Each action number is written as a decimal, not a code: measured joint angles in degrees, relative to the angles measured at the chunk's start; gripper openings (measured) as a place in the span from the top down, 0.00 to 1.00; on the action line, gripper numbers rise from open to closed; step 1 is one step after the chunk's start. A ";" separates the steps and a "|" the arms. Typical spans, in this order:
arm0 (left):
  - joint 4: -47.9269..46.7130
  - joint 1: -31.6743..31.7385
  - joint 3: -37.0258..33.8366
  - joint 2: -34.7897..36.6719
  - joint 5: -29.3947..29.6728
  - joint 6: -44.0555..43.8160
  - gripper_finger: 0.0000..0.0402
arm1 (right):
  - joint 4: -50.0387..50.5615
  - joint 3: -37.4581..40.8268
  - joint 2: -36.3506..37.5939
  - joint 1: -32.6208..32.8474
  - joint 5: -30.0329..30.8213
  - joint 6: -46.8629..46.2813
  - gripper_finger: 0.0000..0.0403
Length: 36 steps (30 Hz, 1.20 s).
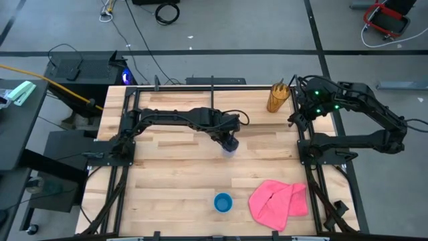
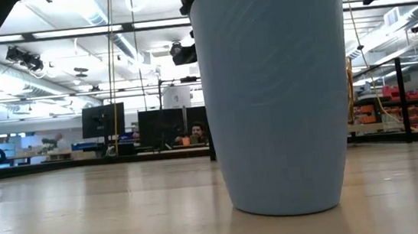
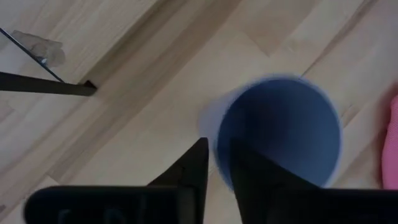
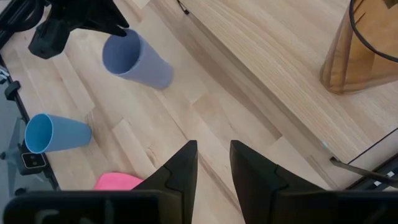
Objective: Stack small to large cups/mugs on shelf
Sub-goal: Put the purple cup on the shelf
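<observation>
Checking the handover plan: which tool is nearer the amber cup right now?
Right. The right tool sits just beside the amber cup at the shelf's back; the left tool is mid-table at the lavender cup.

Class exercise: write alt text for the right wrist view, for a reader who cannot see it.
The right gripper hangs over the wooden shelf, fingers slightly apart and empty. Beyond it the left gripper is opening at the rim of the lavender cup; a blue cup, a pink cloth and an amber cup are also visible.

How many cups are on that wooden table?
3: a translucent amber cup at the far right edge, a pale lavender cup mid-table under the left gripper, a short bright blue cup near the front.
</observation>
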State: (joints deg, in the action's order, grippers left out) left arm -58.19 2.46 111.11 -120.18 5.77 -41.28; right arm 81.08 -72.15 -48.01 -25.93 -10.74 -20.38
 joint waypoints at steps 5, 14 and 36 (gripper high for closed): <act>-0.01 0.00 0.00 0.00 -0.02 0.01 0.77 | 0.00 -0.01 0.04 0.00 0.00 0.00 0.75; -1.10 0.72 0.00 3.11 -1.50 -0.02 0.77 | -5.88 0.01 -3.03 2.59 -2.45 -2.00 0.75; -29.32 -0.61 0.04 9.81 9.23 -4.39 0.84 | -28.20 -0.28 -27.80 19.32 1.43 -11.80 0.75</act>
State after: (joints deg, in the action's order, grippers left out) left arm -87.52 1.85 111.15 -110.37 15.00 -45.67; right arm 52.88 -72.43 -75.81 -6.62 -9.31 -32.18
